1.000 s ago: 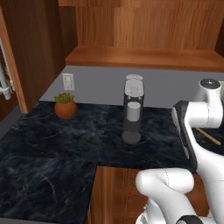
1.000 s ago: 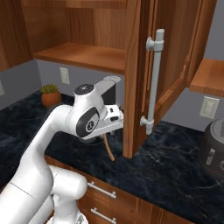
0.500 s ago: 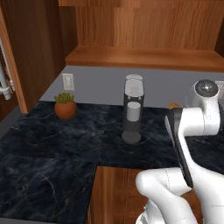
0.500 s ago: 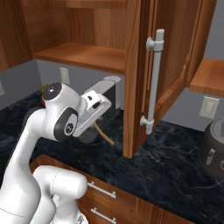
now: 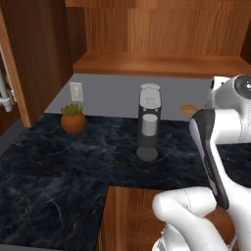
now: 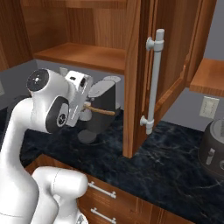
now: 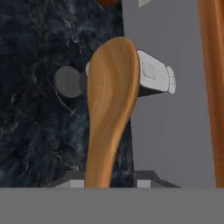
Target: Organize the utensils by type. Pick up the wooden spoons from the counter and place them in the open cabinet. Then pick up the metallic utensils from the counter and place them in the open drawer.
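Gripping one wooden spoon (image 6: 99, 110) by its handle, our hand (image 6: 81, 106) hangs in the air over the bench (image 6: 183, 170), near the coffee machine (image 6: 101, 103). We see the spoon's long axis running straight out from the hand, its oval bowl (image 7: 113, 81) leading, level and pointing toward the wall below the open cabinet (image 6: 83, 56). We read no labels or writing. Open bench lies around the machine; the cabinet door (image 6: 162, 65) stands ajar just beyond the spoon.
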